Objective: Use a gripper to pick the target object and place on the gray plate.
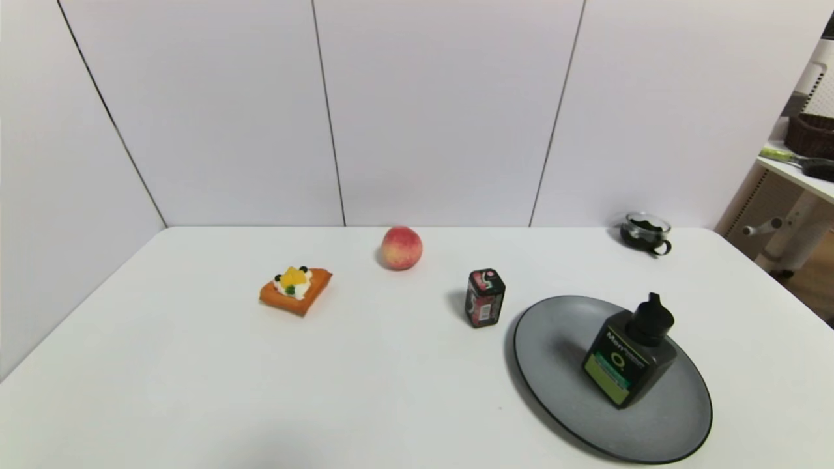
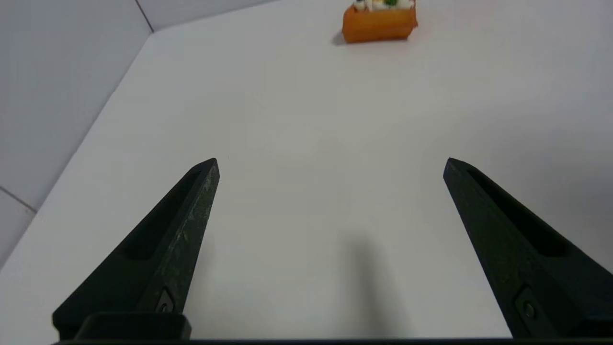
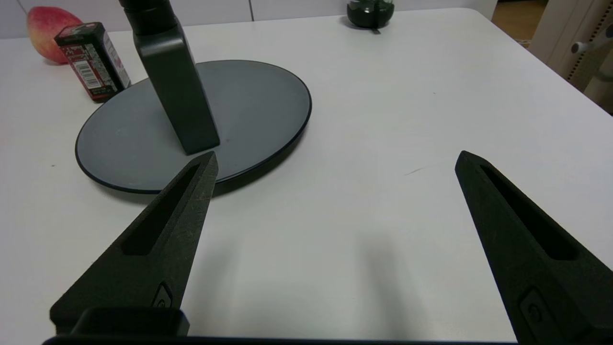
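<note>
The dark charcoal bottle (image 1: 629, 357) with a black spouted cap and green label stands upright on the gray plate (image 1: 560, 365) at the right front of the table. In the right wrist view the bottle (image 3: 175, 86) stands on the plate (image 3: 258, 100). My right gripper (image 3: 335, 158) is open and empty, low over bare table beside the plate's near edge, apart from the bottle. My left gripper (image 2: 330, 160) is open and empty over bare table at the left. Neither gripper shows in the head view.
A small red-black tin (image 1: 485, 298) stands just left of the plate. A peach (image 1: 401, 247) and an orange cake slice (image 1: 296, 287) lie further left. A glass cup (image 1: 645, 232) stands at the back right. A side table (image 1: 805, 170) is beyond the right edge.
</note>
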